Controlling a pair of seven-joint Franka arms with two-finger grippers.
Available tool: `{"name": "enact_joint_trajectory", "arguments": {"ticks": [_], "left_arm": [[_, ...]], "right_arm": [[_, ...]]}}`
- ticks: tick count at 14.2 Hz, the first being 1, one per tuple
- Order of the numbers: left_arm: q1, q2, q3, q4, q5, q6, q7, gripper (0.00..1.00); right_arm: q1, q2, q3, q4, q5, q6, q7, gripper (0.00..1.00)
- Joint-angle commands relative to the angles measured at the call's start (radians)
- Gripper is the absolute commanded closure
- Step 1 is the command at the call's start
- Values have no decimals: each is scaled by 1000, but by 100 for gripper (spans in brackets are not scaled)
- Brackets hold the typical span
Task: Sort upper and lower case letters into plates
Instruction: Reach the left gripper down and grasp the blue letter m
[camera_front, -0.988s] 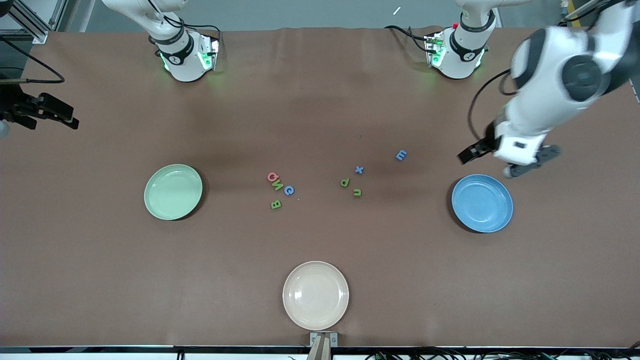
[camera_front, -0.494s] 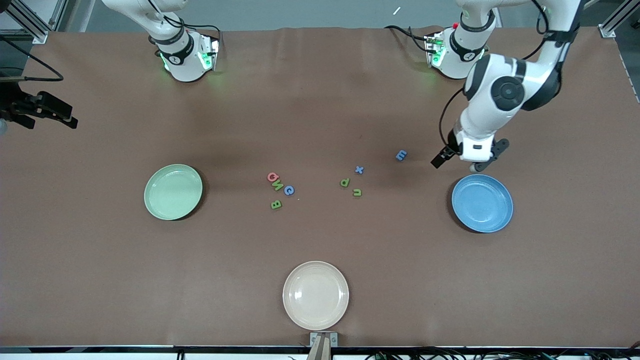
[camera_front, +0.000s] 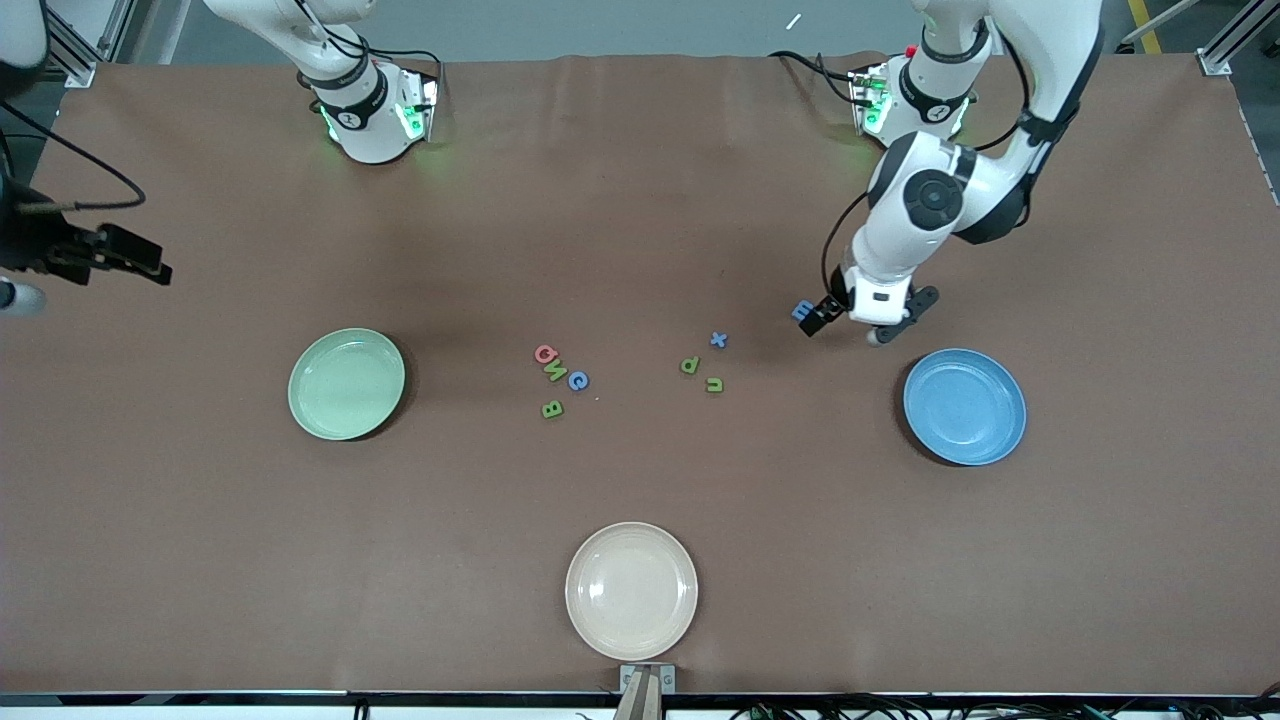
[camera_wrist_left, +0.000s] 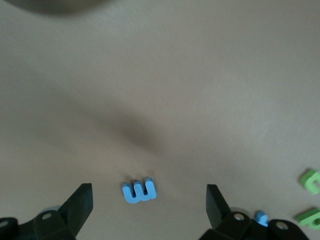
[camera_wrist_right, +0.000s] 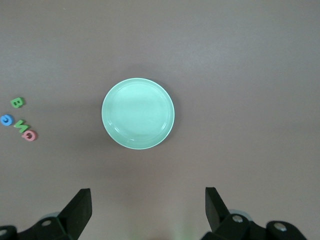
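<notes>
A: Where is the left gripper (camera_wrist_left: 147, 200)?
B: Over the blue letter m (camera_wrist_left: 139, 190) on the brown table (camera_front: 640, 200), jaws spread wide, holding nothing.
A: And the right gripper (camera_wrist_right: 147, 210)?
B: It is moving, spread and empty, high above the mint green plate (camera_wrist_right: 138, 113). The blue plate (camera_front: 964, 406) lies toward the left arm's end.

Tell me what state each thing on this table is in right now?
Left gripper: open, over the blue m.
Right gripper: open, holding nothing.
Blue m: flat on the table, not gripped.
Mint green plate: empty.
Blue plate: empty.
Cream plate: empty.
Green B: on the table, unsorted.
</notes>
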Motion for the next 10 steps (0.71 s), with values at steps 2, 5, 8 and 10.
{"name": "enact_joint_trajectory", "arguments": {"ticks": [2,5,8,10], "left_arm": [[-15,55,-2,-3,55,27,-28,0],[-52,77,1,-8,55,50,-115,0],[-75,95,5,-8,99,56,-236,0],[-66,120,5,-8,174,58,-309,0]], "right_arm": [[-6,132,3,102,-24,9,-13,0],[31,141,11,94,43,10,123,0],[128,201,11,85,104,78,325,0],[206,221,11,47,105,159,395,0]]}}
